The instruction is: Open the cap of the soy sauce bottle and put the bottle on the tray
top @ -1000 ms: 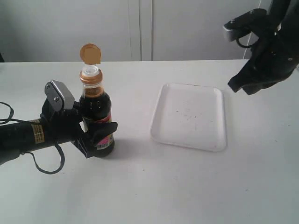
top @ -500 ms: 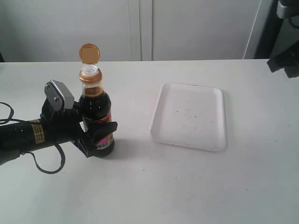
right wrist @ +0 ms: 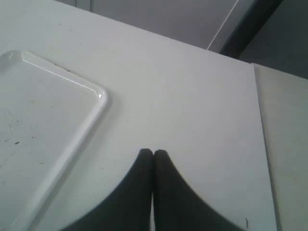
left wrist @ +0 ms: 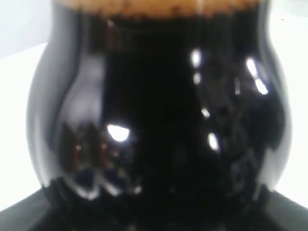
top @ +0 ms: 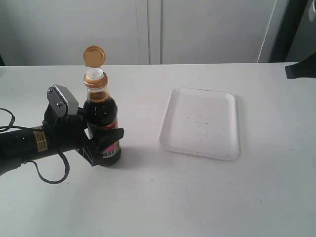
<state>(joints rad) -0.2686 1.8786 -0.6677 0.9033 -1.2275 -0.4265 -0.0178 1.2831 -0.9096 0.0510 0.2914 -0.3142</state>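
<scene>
Cap [top: 94, 56] is flipped up & stands open on its hinge above the white spout, so we count step 1 as done. Bottle [top: 101, 111] stands upright on the table [top: 148, 197] at the left, well apart from the tray [top: 200, 123], so step 2 isn't done yet.

L gripper [top: 102, 142] reaches in low from the left, jaws clamped round the bottle's lower body at label height. Its wrist cam is filled w/ dark glass, which fits a close side grip. R gripper [right wrist: 153, 155] is off at the far right, beyond the tray, fingertips pressed together w/ nothing between them. Tray lies right of centre w/ only a few faint specks on it.

What's left, as we read it:
- lift the bottle w/o tipping it; the cap's open & the liquid sits high near the neck, so any tilt risks a spill
- carry it right & set it down inside the tray rim
- let go

We'd put progress at approx halfway: opening done, transfer not begun
</scene>
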